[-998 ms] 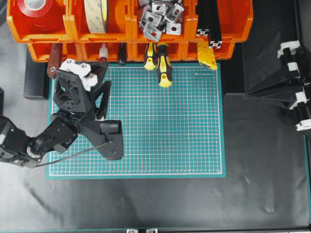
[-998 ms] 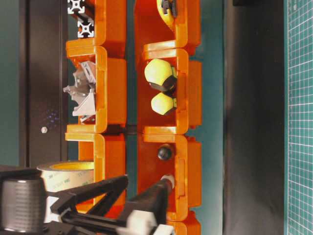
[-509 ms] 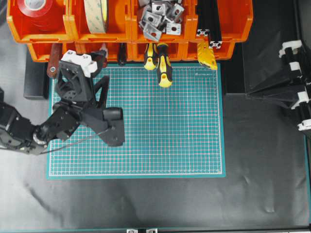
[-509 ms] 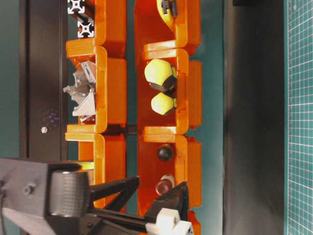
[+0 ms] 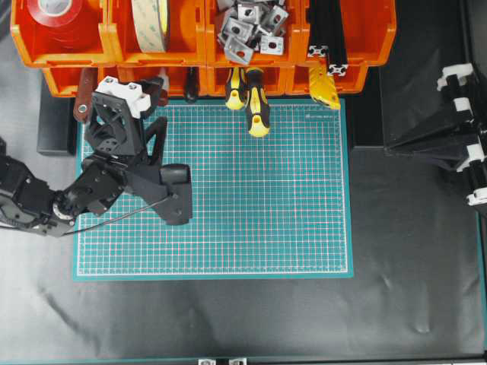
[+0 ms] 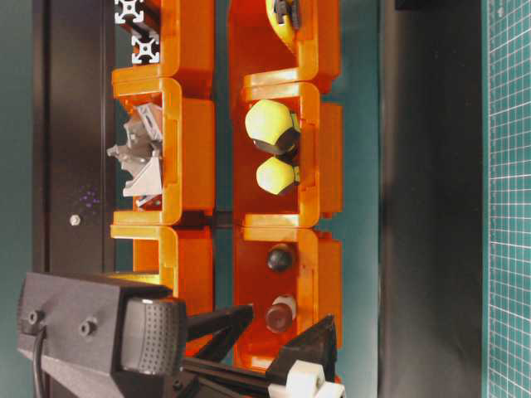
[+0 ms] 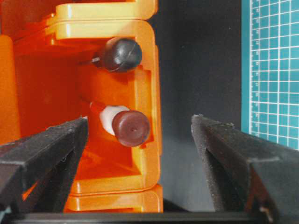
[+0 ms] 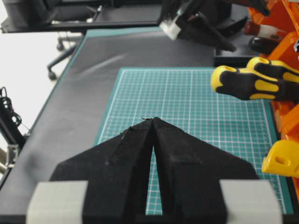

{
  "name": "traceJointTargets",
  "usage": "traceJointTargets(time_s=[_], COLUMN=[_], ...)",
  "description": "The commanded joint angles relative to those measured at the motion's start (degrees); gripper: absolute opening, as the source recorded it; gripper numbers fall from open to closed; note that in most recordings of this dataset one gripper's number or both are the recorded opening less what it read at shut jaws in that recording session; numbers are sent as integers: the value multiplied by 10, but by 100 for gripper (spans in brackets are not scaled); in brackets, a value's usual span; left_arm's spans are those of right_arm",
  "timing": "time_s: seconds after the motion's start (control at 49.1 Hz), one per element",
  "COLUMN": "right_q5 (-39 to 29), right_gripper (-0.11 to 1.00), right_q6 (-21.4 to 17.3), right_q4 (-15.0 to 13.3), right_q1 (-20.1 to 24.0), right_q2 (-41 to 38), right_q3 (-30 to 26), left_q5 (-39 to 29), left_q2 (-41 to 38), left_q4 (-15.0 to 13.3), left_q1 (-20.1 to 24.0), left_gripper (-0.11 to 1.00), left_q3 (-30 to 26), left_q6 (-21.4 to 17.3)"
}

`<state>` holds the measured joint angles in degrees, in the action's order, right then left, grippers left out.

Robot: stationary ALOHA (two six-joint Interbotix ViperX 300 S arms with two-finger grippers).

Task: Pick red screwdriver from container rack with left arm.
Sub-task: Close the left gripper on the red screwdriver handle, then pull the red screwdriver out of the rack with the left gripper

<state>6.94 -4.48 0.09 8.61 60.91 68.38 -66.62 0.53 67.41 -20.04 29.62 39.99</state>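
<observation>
here the red screwdriver point(image 7: 125, 127) lies in the container rack point(image 7: 56, 84), cap end pointing out at the left arm's fingers point(image 7: 42, 154), spread wide and empty, cap left of centre; right fingers point(image 8: 135, 154) clenched, far off.

orange container rack point(image 7: 145, 60), red screwdriver point(image 7: 122, 127) — white-banded

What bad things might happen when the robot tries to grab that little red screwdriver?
1. The red screwdriver sits off to one side between the open left pincer fingers, close to the orange bin wall, so one finger might bump the bin instead of closing on the handle.
2. A black-knobbed tool lies right beside it in the same bin and may get nudged.
3. Only the rounded end cap sticks out, so the grip could slip off.
</observation>
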Motion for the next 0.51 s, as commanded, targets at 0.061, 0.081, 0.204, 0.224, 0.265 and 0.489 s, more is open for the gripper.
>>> traceJointTargets(time_s=[0.061,0.081,0.204,0.224,0.265,0.489], right_q5=[0,0,1,2,2,3], right_gripper=[0,0,0,0,0,0], right_q6=[-1,-1,-2,-2,-2,-2], right_q4=[0,0,0,0,0,0], right_q1=[6,7,10,10,11,15], right_q2=[-4,-4,-4,-4,-4,-4], right_q3=[-9,-10,-10,-10,-10,-10], left_q5=[11,12,16,16,15,13], left_q2=[14,14,16,16,17,17], left_q4=[4,4,4,4,4,4], left_q1=[2,2,3,3,3,3], left_gripper=[84,83,70,67,59,26], left_q3=[-9,-9,-4,-3,-3,-7], left_q6=[3,3,1,1,-2,-5])
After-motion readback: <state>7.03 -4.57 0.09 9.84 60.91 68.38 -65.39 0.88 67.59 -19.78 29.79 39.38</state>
